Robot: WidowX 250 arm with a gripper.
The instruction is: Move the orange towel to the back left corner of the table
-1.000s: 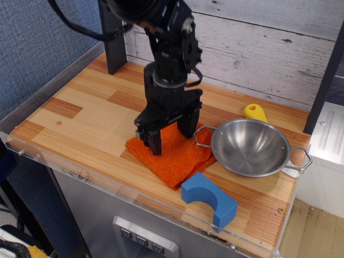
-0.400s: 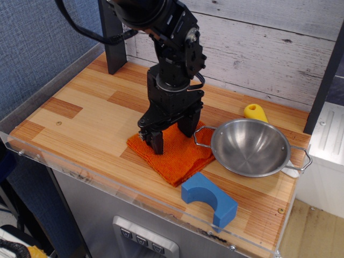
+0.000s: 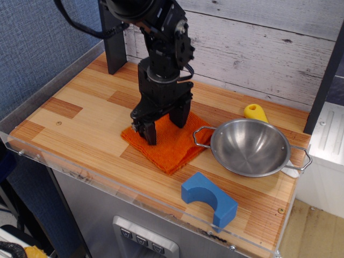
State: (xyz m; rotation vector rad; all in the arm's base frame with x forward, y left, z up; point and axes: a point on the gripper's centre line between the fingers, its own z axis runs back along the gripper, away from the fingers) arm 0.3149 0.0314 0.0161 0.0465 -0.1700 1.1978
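Orange towel [image 3: 171, 146] lies flat near the middle of the table [image 3: 80, 115], a little toward the front edge, with its right corner just beside the handle of the steel bowl [image 3: 250, 147]. It looks like a folded square turned so that one corner points to the front edge. The black gripper [image 3: 163, 122] stands almost upright on the towel's back left part, one finger [image 3: 150, 132] pressing on the cloth near its left corner and the other finger on the back edge of the cloth. The jaws appear spread apart with cloth between them, but I cannot tell for sure whether they pinch a fold or only press down on the fabric. My judgement is that this low, pressing posture serves to drag the towel over the wood instead of lifting it, which suits a soft cloth that would hang and unfold in the air. The back left corner, beside the dark post [image 3: 114, 40], is well apart from the towel, so most of the way is not yet done. The path there over the planks is free. A blue block [image 3: 208, 200] with an arch cut sits near the front edge, and a small yellow object [image 3: 255, 113] lies behind the bowl; both are away from the route.
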